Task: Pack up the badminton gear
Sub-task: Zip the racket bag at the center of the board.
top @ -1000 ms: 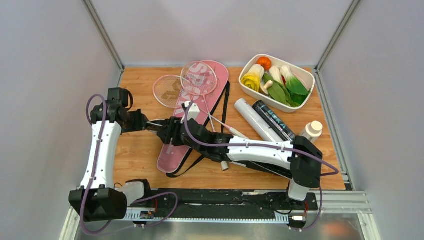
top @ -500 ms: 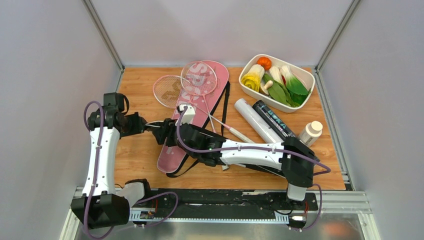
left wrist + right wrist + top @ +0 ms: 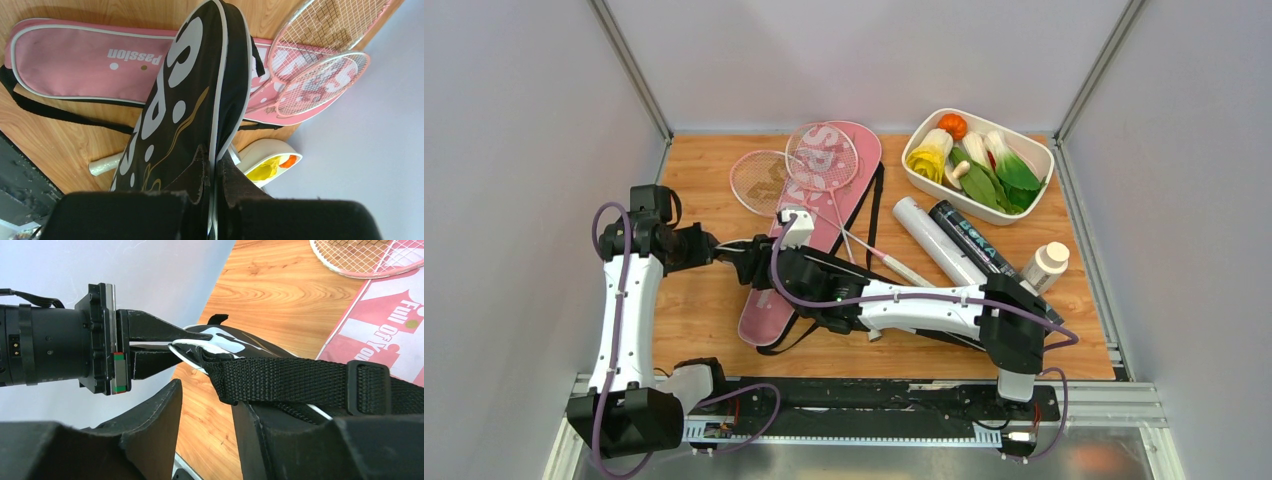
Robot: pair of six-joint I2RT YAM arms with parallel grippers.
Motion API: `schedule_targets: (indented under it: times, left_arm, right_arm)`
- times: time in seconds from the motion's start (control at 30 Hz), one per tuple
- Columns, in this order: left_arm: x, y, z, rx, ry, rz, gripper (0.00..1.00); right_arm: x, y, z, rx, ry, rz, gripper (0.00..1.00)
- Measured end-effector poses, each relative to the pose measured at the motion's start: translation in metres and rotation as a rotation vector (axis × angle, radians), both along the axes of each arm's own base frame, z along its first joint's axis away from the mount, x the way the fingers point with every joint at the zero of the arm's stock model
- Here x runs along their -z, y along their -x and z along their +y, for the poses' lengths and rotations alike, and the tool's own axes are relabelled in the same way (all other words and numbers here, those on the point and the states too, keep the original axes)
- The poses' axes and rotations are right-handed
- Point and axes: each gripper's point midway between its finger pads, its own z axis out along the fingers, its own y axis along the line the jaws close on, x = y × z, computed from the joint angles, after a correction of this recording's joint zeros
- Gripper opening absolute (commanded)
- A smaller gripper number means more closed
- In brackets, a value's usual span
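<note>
My left gripper is shut on the white-piped edge of the black "SPORT" cover and holds it up off the table. In the right wrist view the same left gripper pinches that cover. My right gripper is open just below it, and the cover's black strap lies across its right finger. The pink cover lies flat with two rackets on its head. A white tube and a black tube lie to the right. No shuttlecock shows.
A white bowl of toy vegetables stands at the back right. A small white bottle stands near the right edge. The right arm stretches across the table's front. A grey wall runs close along the left.
The left arm has drawn back a little to the left with the black cover. The right gripper has followed to the left, closer to the left gripper.
</note>
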Motion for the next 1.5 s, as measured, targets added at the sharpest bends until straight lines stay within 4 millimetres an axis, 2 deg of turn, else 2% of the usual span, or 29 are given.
schedule_targets:
  times: [0.1, 0.33, 0.4, 0.47, 0.73, 0.83, 1.0, 1.13, 1.23, 1.27, 1.3, 1.37, 1.5]
  left_arm:
    - [-0.001, -0.001, -0.001, 0.002, 0.003, -0.006, 0.00]
    - [-0.002, -0.002, -0.001, 0.001, 0.006, -0.011, 0.00]
    - [-0.002, -0.002, 0.000, -0.002, 0.006, -0.011, 0.00]
    - [-0.002, -0.002, 0.000, -0.002, 0.007, -0.012, 0.00]
    - [-0.006, -0.002, 0.001, -0.025, 0.006, -0.029, 0.00]
    - [-0.007, 0.001, 0.001, -0.036, 0.003, -0.028, 0.00]
    - [-0.021, 0.008, -0.003, -0.029, 0.003, -0.026, 0.00]
    - [-0.035, 0.005, 0.012, -0.074, -0.065, -0.057, 0.00]
    - [-0.040, 0.004, 0.014, -0.079, -0.076, -0.071, 0.00]
    - [-0.040, 0.003, 0.016, -0.083, -0.084, -0.073, 0.00]
    - [-0.040, 0.003, 0.019, -0.090, -0.095, -0.073, 0.00]
    - [-0.040, 0.003, 0.019, -0.089, -0.098, -0.073, 0.00]
    - [-0.043, 0.000, 0.023, -0.094, -0.119, -0.083, 0.00]
  right_arm:
    - [-0.001, -0.003, -0.002, 0.022, 0.000, -0.005, 0.42]
    - [0.004, -0.009, -0.006, 0.061, 0.017, -0.016, 0.25]
    - [0.005, -0.010, -0.006, 0.067, 0.023, -0.022, 0.15]
    - [0.006, -0.011, -0.007, 0.072, 0.030, -0.027, 0.00]
    - [0.003, -0.012, -0.007, 0.062, 0.045, -0.062, 0.00]
    - [0.003, -0.006, -0.013, 0.023, 0.062, -0.085, 0.00]
    - [-0.001, 0.011, -0.039, -0.055, 0.094, -0.131, 0.00]
    - [-0.010, 0.013, -0.075, -0.039, 0.125, -0.149, 0.00]
    - [-0.017, 0.015, -0.094, -0.034, 0.134, -0.148, 0.00]
    - [-0.015, 0.017, -0.101, -0.035, 0.147, -0.142, 0.00]
    - [0.000, 0.023, -0.124, -0.042, 0.216, -0.114, 0.00]
    - [0.003, 0.026, -0.129, -0.048, 0.226, -0.104, 0.00]
    - [0.020, 0.039, -0.172, -0.045, 0.286, -0.052, 0.00]
